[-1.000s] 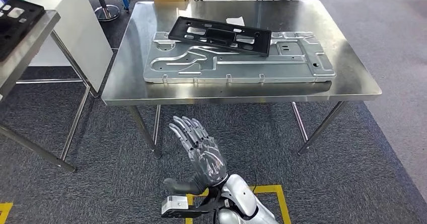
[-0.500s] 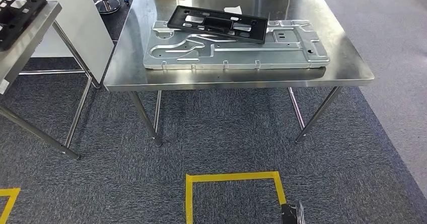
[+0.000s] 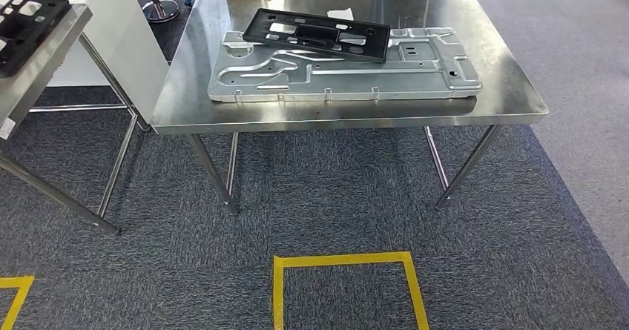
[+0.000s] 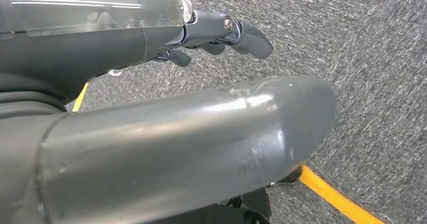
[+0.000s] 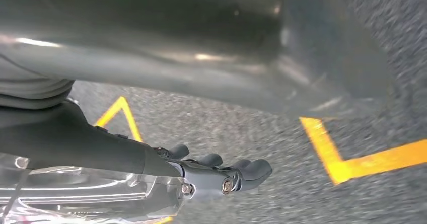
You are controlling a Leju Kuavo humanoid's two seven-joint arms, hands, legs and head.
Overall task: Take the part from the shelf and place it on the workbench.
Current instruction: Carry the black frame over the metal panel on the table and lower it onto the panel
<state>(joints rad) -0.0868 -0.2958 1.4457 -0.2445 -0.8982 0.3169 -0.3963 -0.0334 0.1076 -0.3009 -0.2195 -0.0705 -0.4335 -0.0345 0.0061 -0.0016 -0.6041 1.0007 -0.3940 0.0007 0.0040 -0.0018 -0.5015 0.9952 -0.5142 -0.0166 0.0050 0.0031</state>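
A black plastic frame part (image 3: 315, 33) lies on the steel workbench (image 3: 348, 115), resting across a large stamped silver plate (image 3: 341, 78). A second black part (image 3: 26, 22) sits on the steel shelf (image 3: 41, 67) at the far left. My left hand (image 4: 126, 43) hangs over the grey carpet, its fingers (image 4: 236, 30) extended, away from the thumb, and holding nothing. My right hand (image 5: 151, 78) also hangs above the carpet, with its fingers (image 5: 231, 176) stretched out and nothing in it.
A yellow tape square (image 3: 345, 259) marks the carpet in front of the workbench. A white cabinet (image 3: 126, 26) stands between shelf and workbench. Yellow tape lines (image 5: 362, 161) run on the floor beneath the right hand.
The right hand, raised before the workbench a second ago, has dropped out of the head view. The camera has shifted a little, so the workbench sits higher in the picture.
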